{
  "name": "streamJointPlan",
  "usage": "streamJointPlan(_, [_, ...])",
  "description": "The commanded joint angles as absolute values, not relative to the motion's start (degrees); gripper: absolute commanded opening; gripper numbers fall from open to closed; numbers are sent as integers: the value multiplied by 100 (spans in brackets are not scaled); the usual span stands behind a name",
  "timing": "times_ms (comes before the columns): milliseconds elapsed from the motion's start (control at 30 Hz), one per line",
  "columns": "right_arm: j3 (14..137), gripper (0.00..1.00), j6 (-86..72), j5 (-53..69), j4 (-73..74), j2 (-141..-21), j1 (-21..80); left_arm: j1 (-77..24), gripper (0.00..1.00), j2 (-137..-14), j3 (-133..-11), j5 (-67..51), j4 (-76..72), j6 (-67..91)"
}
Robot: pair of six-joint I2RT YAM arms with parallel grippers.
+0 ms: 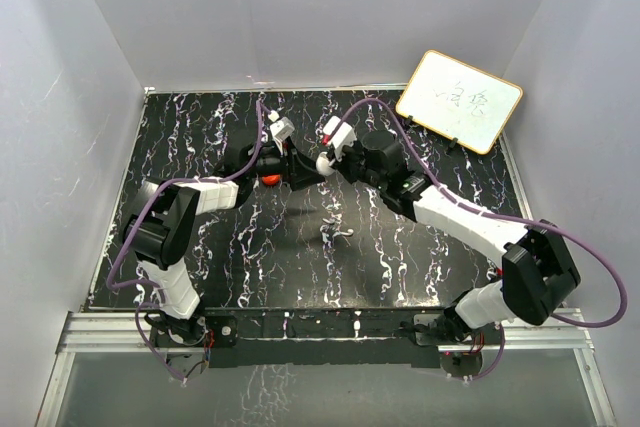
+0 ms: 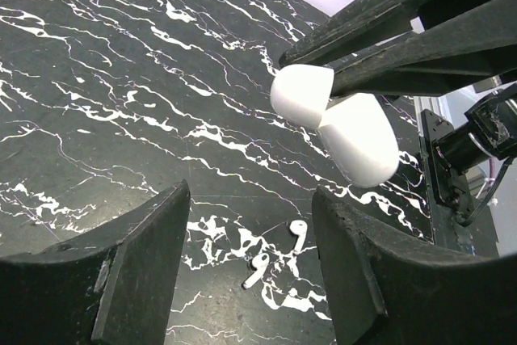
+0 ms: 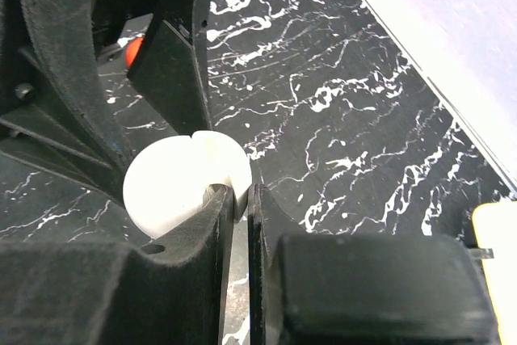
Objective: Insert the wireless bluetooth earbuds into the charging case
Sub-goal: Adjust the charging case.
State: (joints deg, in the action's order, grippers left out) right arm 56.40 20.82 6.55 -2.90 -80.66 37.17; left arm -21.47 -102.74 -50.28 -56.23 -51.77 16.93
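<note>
Holding the white charging case [image 2: 347, 131] hinged open in my clenched right tool [image 2: 311, 70] at upper right, I judge my spread, empty left tool [image 2: 250, 199] nearer the two earbuds [image 2: 299, 234], lying on the counter [image 2: 97, 78] at lower centre, stems slanting lower left.

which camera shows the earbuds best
Left wrist: both white earbuds lie in plain sight on the table, with their stems visible. Top external: they are too small to tell from the table's white veins. Right wrist: no earbuds, only the case.
</note>
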Motion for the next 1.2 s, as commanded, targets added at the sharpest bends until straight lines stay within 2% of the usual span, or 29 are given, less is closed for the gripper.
streamJointPlan(0, [5613, 3, 2427, -262, -644, -8102, 3927, -2092, 61, -9939, -5275, -5873, -5145, 1819])
streamJointPlan(300, [5540, 1, 2851, -1502, -741, -8333, 4324, -2083, 66, -9914, -5448, -5828, -4754, 1832])
streamJointPlan(633, [5309, 0, 3132, -2078, -1206, -8372, 4540, -2083, 67, -10038, -5539, -6069, -5146, 2310])
streamJointPlan(900, [5247, 0, 3287, -2243, -1440, -8330, 4659, -2096, 64, -10182, -5657, -6235, -5067, 2485])
streamJointPlan(1167, [5196, 0, 3443, -2259, -1629, -8306, 4764, -2161, 56, -10275, -5761, -6303, -4941, 2458])
